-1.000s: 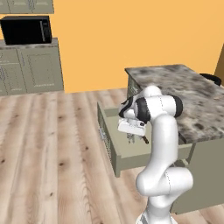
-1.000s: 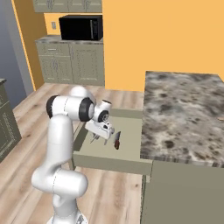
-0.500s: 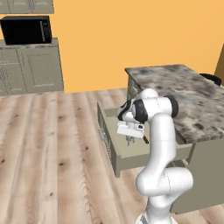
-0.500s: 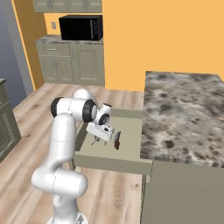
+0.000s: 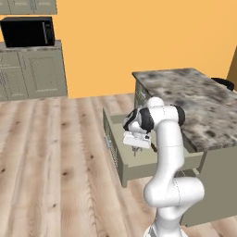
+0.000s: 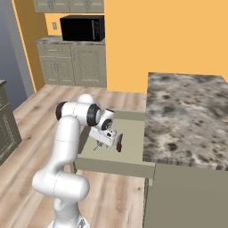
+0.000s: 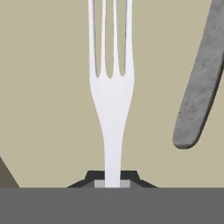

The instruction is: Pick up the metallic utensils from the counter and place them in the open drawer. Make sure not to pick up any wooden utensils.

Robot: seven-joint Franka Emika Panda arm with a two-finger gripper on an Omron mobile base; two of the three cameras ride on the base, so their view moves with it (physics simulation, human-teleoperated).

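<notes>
Clearly gripped: slim silver-white metal fork (image 7: 111, 94), clamped by its handle end in the shut pincer (image 7: 112, 179), tines sticking out sideways from the fingertips, long axis across the pincer's own. Hangs over the beige floor of the wide sage-green open drawer (image 6: 133, 133), tines pointing sideways; contact with the floor cannot be told. Just beside the fork, off to one side and slanted against its axis, a mottled grey metal utensil handle (image 7: 197, 87) lying on the drawer floor, apart from the fork. Seen from the right base view, pincer (image 6: 100, 143) low inside the drawer, next to a dark-handled piece (image 6: 119, 143). Beyond, the grey-brown marbled island worktop (image 6: 187, 116). No brand, label or writing legible anywhere.
</notes>
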